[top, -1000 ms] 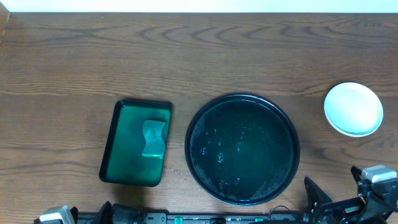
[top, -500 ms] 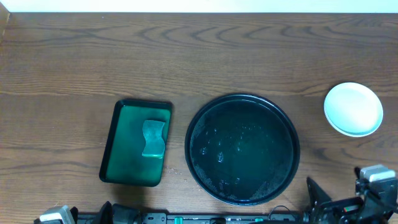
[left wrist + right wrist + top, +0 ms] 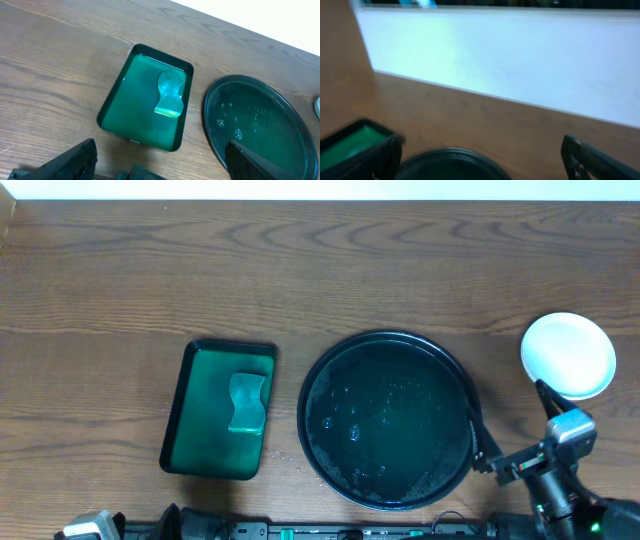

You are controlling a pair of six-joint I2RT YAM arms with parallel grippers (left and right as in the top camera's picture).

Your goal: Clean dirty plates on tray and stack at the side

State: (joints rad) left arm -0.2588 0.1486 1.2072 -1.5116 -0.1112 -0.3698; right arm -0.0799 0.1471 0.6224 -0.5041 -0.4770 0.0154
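"Since both claws are yours, how do they stand?"

"My right claw (image 3: 512,422) is spread wide and grips nothing. It hangs high over the table (image 3: 320,270), near the front edge. One finger appears along the right rim of the round dark tray (image 3: 400,370), and the other points up at the white plate (image 3: 568,352). My left claw (image 3: 161,145) is released too, with its fingers far apart in its own camera. From overhead only a scrap of it shows at the bottom left."

"And the plate?"

"It sits on the wood at the far right, off the round dark tray, just past my outer finger. They do not touch. Beads of water dot the tray. To its left, apart from it, lies a green rectangular basin (image 3: 205,410) with a sponge (image 3: 247,402) inside. My right wrist view is blurred."
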